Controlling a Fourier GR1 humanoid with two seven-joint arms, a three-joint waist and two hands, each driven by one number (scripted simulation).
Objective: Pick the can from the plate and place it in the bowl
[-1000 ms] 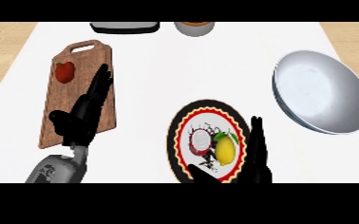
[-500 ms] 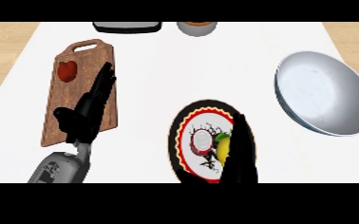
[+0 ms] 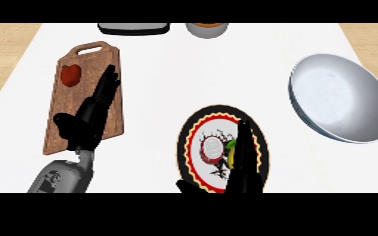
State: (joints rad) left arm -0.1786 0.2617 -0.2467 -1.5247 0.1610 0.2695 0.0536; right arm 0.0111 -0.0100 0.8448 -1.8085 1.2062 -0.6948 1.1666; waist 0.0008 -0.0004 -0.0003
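Can [image 3: 214, 149]: lying on the plate [image 3: 193, 130], silver end facing up, red side just visible, yellow-green patch beside it partly hidden. Plate: round, white centre with dark branching pattern, ringed in red and yellow with a black scalloped rim, near the desk's front edge. Bowl [image 3: 336, 97]: large, grey, shiny, empty, tilted, far right, well apart from the plate.

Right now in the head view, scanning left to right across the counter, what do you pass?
Cutting board with a red fruit, left hand over the board → plate carrying the can, right hand over the plate → bowl.
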